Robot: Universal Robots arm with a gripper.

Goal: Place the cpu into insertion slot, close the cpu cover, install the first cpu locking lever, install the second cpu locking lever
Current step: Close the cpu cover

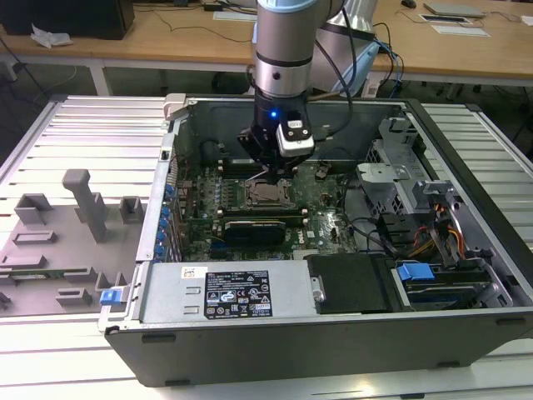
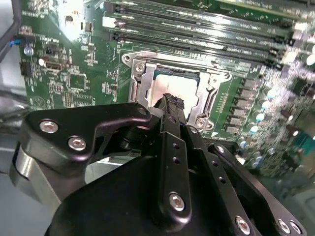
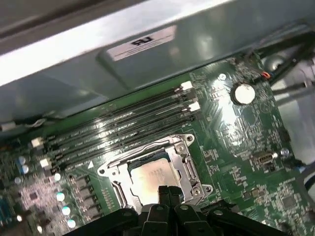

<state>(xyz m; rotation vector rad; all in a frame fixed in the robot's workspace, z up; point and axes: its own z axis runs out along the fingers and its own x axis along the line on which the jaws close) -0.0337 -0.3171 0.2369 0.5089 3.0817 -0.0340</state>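
The gripper [image 2: 172, 102], jaws clenched on nothing, is hanging just over the chip [image 2: 179, 87], which is lying under the lowered cover [image 2: 139, 81].

Bright light, glare on mobo [image 3: 219, 115]

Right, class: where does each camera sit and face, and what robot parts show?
Exterior view: off the arm, looking down into the open case; arm and gripper show.
First wrist view: on the arm, facing the motherboard; gripper shows.
Second wrist view: likewise; gripper shows.
Both wrist views share the cpu under the cpu cover.
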